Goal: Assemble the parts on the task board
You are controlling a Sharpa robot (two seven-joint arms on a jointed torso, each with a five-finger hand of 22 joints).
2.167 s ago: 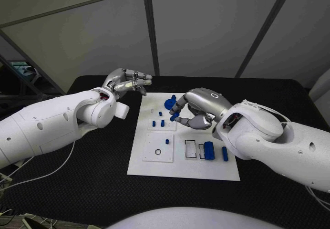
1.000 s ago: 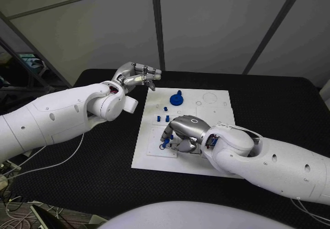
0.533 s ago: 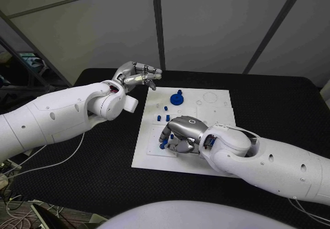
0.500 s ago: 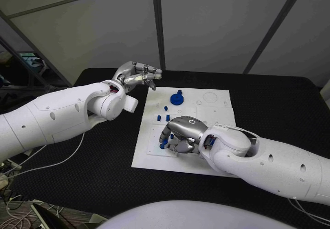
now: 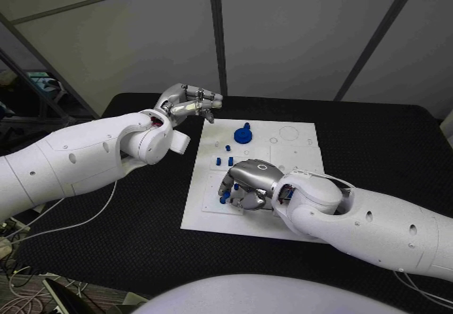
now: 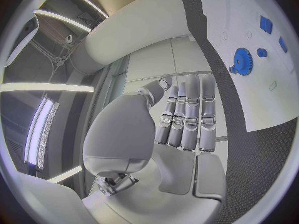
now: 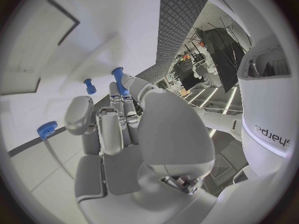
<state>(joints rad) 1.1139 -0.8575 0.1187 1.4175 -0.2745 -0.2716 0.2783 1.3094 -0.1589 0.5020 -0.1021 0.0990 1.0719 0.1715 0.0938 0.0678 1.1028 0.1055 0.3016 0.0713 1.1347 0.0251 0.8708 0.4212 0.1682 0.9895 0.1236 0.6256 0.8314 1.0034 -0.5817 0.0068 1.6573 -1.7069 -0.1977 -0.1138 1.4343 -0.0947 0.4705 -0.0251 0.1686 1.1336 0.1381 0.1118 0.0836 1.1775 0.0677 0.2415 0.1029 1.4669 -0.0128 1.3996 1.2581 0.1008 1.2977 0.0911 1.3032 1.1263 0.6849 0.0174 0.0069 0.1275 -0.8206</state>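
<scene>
The black desk (image 5: 113, 216) spreads under me, and the white task board (image 5: 294, 157) lies at its middle. My right arm (image 5: 378, 222) comes in from four o'clock and my left arm (image 5: 76, 157) from nine o'clock. My right hand (image 5: 250, 185) hangs palm down over the near half of the board, toward its seven o'clock corner, fingers curled in; a small blue peg (image 7: 119, 80) stands up between my fingertips (image 7: 116, 92) in the right wrist view, pinched there. My left hand (image 5: 186, 104) is raised off the board's eleven o'clock corner, above the desk, its fingers (image 6: 187, 114) lying straight side by side with nothing in them. The blue gear (image 5: 243, 135) sits on the far half of the board, at twelve o'clock from my right hand. A few small blue parts (image 5: 224, 159) stand between the gear and that hand. One more blue part (image 5: 224, 200) shows just at the hand's nine o'clock edge.
</scene>
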